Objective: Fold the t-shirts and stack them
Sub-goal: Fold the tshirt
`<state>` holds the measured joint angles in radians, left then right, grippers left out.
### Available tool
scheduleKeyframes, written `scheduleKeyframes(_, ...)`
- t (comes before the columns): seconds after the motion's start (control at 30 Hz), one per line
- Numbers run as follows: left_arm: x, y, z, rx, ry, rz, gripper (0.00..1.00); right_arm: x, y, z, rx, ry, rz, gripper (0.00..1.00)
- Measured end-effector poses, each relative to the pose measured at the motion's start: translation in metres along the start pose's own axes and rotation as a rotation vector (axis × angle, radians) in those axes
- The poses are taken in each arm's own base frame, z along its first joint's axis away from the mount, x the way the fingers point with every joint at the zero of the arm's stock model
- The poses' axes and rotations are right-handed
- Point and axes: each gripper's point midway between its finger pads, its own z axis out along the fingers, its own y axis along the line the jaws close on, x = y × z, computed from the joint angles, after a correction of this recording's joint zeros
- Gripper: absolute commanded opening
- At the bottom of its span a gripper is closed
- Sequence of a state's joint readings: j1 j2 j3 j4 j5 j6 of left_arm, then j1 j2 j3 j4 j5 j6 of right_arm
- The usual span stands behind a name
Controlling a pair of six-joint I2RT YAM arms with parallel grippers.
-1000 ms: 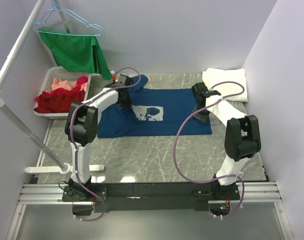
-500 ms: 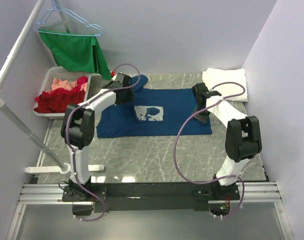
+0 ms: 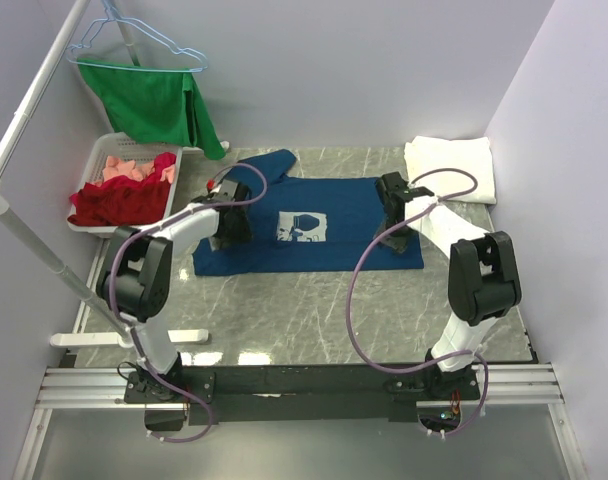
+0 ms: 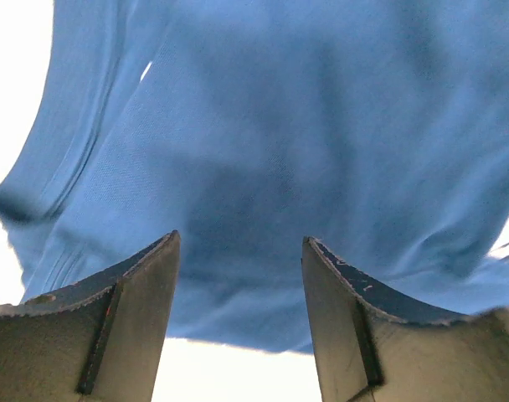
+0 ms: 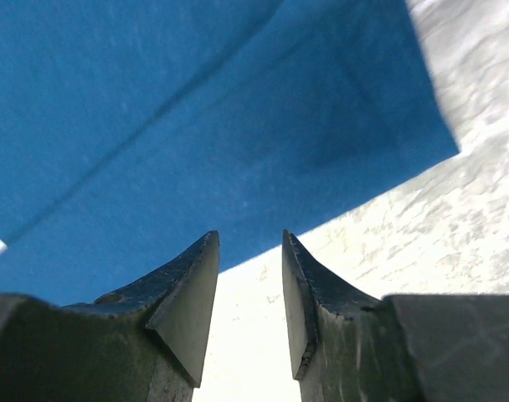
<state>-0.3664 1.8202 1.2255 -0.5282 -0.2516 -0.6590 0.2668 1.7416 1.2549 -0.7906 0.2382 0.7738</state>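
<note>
Navy t-shirt (image 3: 349, 215) spread on bench (image 3: 314, 315). Left pincer (image 4: 240, 243) released, empty, above it. Right pincer (image 5: 250, 239) released at its hem. White t-shirt (image 3: 452, 168) far right.

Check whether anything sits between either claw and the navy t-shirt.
Nothing visible does. The left claw and the right claw both hang open right over the navy t-shirt, one at each end.

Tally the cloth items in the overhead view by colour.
navy blue t-shirt, spread flat: 1
white t-shirt, folded: 1
green cloth, hanging: 1
red heap in the basket: 1
pink heap in the basket: 1
Total: 5, each heap counted as one
</note>
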Motion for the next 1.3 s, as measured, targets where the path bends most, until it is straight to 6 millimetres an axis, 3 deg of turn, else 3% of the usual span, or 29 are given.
scheduleKeyframes(0.23,0.030,0.029,-0.018,-0.042,0.038,-0.024,0.65,0.031,0.004,0.017,-0.024,0.094,-0.050,0.43)
scheduleKeyframes(0.37,0.040,0.038,-0.017,-0.068,0.050,-0.040,0.65,0.048,0.002,0.032,-0.010,0.157,-0.071,0.43)
scheduleKeyframes(0.57,0.056,0.053,-0.010,-0.128,0.090,-0.055,0.65,0.048,0.005,0.034,-0.007,0.169,-0.086,0.42)
scheduleKeyframes(0.9,0.049,0.078,-0.009,-0.201,0.094,-0.152,0.67,0.049,0.002,0.034,0.009,0.176,-0.079,0.41)
scheduleKeyframes(1.1,0.050,0.102,-0.015,-0.261,0.104,-0.186,0.67,0.051,-0.002,0.034,0.002,0.168,-0.055,0.40)
scheduleKeyframes(1.3,0.067,0.116,-0.031,-0.277,0.132,-0.182,0.68,0.058,-0.012,0.031,0.005,0.167,-0.048,0.40)
